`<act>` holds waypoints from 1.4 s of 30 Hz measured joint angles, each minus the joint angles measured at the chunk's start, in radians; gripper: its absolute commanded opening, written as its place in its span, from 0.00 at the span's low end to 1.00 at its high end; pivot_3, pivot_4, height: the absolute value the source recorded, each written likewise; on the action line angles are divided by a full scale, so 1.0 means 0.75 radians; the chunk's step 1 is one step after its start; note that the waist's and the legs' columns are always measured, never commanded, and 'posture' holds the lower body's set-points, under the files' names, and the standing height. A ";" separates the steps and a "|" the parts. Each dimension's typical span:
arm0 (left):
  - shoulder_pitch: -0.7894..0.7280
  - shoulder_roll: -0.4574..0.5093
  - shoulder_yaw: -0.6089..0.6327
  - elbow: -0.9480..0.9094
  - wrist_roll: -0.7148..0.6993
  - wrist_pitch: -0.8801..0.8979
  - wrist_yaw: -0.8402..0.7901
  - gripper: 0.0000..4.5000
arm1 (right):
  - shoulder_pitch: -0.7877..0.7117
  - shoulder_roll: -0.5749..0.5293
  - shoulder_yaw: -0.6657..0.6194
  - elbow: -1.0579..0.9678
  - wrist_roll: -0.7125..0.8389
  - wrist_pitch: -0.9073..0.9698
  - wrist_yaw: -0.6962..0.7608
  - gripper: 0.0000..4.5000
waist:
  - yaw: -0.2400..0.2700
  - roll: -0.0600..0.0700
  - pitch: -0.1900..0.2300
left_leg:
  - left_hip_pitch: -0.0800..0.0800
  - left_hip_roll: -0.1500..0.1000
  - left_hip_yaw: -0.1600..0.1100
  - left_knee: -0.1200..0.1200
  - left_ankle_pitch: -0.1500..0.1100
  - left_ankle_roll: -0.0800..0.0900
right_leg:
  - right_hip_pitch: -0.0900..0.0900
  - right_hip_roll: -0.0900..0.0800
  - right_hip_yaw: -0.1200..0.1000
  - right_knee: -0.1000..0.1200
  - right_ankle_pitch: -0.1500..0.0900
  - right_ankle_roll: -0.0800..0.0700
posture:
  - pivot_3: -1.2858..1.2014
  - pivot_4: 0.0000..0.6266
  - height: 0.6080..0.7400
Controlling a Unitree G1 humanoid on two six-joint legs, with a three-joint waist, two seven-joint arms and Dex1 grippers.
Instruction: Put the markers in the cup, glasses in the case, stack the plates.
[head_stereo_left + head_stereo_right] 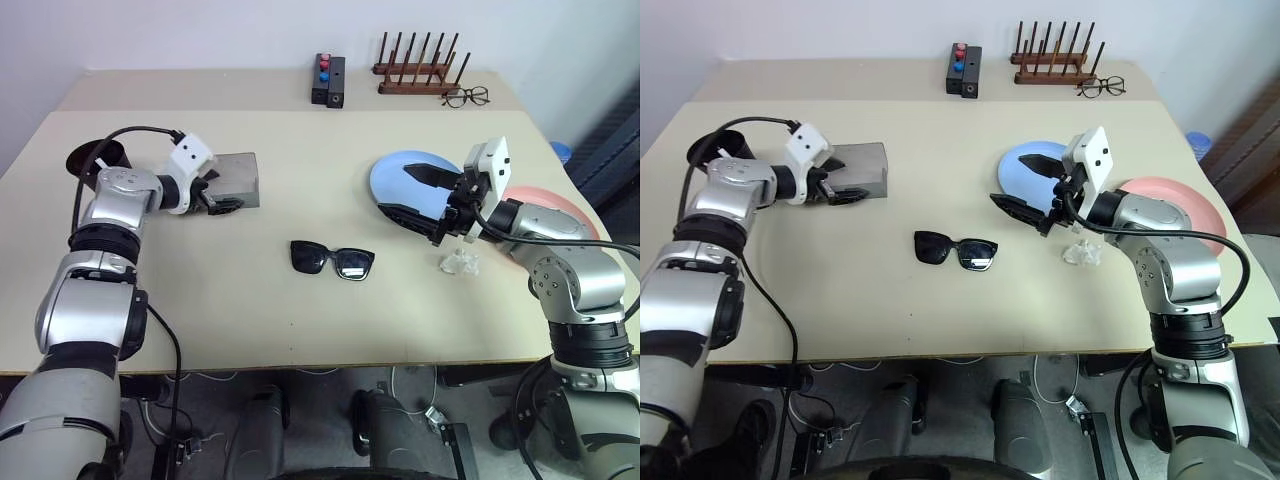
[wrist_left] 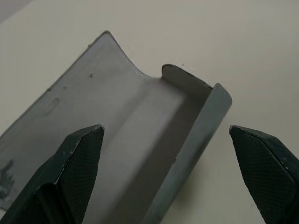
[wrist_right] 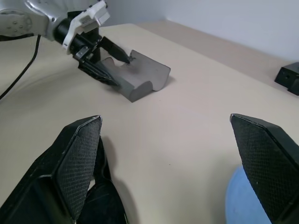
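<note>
While the left end effector (image 1: 222, 200) sits at the near edge of the grey case (image 1: 236, 176), its two black fingers are apart, one either side of the case's open end in the left wrist view; no clamp visible, contact cannot be told. Case lies open on the beige tabletop (image 1: 300, 300) at about 10 o'clock from the black sunglasses (image 1: 332, 260), which rest lenses-up near the tabletop centre, well apart from both end effectors. Black cup (image 1: 95, 158) at 9 o'clock of the case, partly hidden behind the left arm.

Right end effector (image 1: 420, 200) is spread wide, holding nothing, hovering over the near-left part of the light blue plate (image 1: 395, 180); whether it touches the plate cannot be told. Salmon pink plate (image 1: 575, 215) is at 3 o'clock of the blue one, mostly hidden by the right arm; whether the two touch cannot be told. Small crumpled clear scrap (image 1: 460, 263) lies on the tabletop at 6 o'clock of the right end effector.

At 12 o'clock, far edge: black box with red and blue buttons (image 1: 328, 80), wooden peg rack (image 1: 418, 70), thin wire-rimmed spectacles (image 1: 466, 97) just beside the rack. Marker not made out.
</note>
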 measured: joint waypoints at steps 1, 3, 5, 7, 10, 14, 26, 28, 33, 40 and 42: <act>0.000 -0.017 -0.003 0.018 0.015 -0.004 -0.001 0.58 | 0.000 0.000 0.000 -0.002 0.000 0.000 -0.002 1.00 | 0.000 0.000 0.000 | 0.000 0.000 0.000 0.000 0.000 0.000 | 0.000 0.000 0.000 0.000 0.000 0.000 | 0.52 0.24 1.00; 0.000 -0.034 -0.007 0.042 0.035 -0.008 -0.004 0.36 | 0.000 0.000 0.000 -0.002 0.000 0.000 -0.004 1.00 | -0.002 0.000 0.000 | 0.000 0.000 0.000 0.000 0.000 0.000 | 0.000 0.000 0.000 0.000 0.000 0.000 | 0.52 0.24 1.00; 0.000 -0.036 -0.006 0.052 0.049 -0.018 -0.009 0.13 | 0.000 0.000 0.000 -0.002 0.001 0.000 -0.008 1.00 | -0.004 0.000 0.000 | 0.000 0.000 -0.001 0.000 0.000 0.000 | 0.000 0.000 0.000 0.000 0.000 0.000 | 0.52 0.24 1.00; -0.001 -0.039 -0.005 0.054 0.059 -0.022 -0.017 0.00 | 0.000 0.000 0.000 -0.002 0.000 0.000 -0.011 1.00 | -0.006 0.000 0.000 | 0.000 0.000 -0.001 0.000 0.000 0.000 | 0.000 0.000 0.000 0.001 0.000 0.000 | 0.52 0.24 1.00; -0.002 -0.052 -0.002 0.058 0.073 -0.034 -0.026 0.00 | 0.000 0.001 0.000 -0.002 0.001 -0.001 -0.012 1.00 | -0.005 0.000 0.000 | 0.000 0.000 -0.001 0.000 0.000 0.000 | 0.000 0.000 0.000 0.001 0.000 0.000 | 0.52 0.24 1.00; -0.002 -0.069 0.026 0.062 0.070 -0.069 -0.059 0.00 | -0.001 0.007 0.001 -0.002 0.000 -0.005 -0.013 1.00 | 0.000 0.000 0.000 | 0.000 0.000 -0.001 0.001 0.000 0.000 | 0.000 0.000 0.000 0.000 0.000 0.000 | 0.52 0.24 1.00; 0.015 -0.070 0.075 -0.087 -0.029 -0.117 -0.534 0.00 | -0.013 0.009 0.006 0.001 -0.004 -0.021 -0.010 1.00 | 0.014 0.000 0.000 | -0.001 0.000 -0.001 0.002 0.000 0.000 | 0.000 0.000 0.000 0.001 0.000 0.000 | 0.52 0.24 1.00; 0.035 -0.042 0.056 -0.139 -0.029 -0.102 -0.620 0.00 | -0.017 0.009 0.006 0.004 -0.004 -0.026 -0.009 1.00 | 0.013 0.000 0.000 | -0.001 0.000 -0.001 0.002 0.000 0.000 | 0.000 0.000 0.000 0.001 0.000 0.000 | 0.52 0.24 1.00; 0.133 -0.009 -0.006 -0.269 -0.016 -0.086 -0.760 0.00 | -0.023 0.010 0.006 0.005 -0.005 -0.037 -0.005 1.00 | 0.016 0.000 0.000 | -0.001 0.000 -0.001 0.002 0.000 0.000 | 0.000 0.000 0.000 0.001 0.000 0.000 | 0.52 0.24 1.00; 0.157 0.004 -0.058 -0.384 -0.012 -0.076 -0.828 0.00 | -0.028 0.025 0.006 0.016 -0.003 -0.040 0.001 1.00 | 0.021 0.000 0.000 | -0.003 0.000 -0.002 0.005 -0.001 0.001 | 0.000 0.000 0.000 0.001 0.000 -0.001 | 0.52 0.24 1.00; 0.173 0.011 -0.096 -0.425 -0.014 -0.073 -0.838 0.00 | -0.030 0.025 0.006 0.017 -0.003 -0.040 0.001 1.00 | 0.019 0.001 0.000 | -0.002 0.000 -0.002 0.005 -0.001 0.002 | 0.000 0.000 0.000 0.001 0.000 -0.001 | 0.52 0.24 1.00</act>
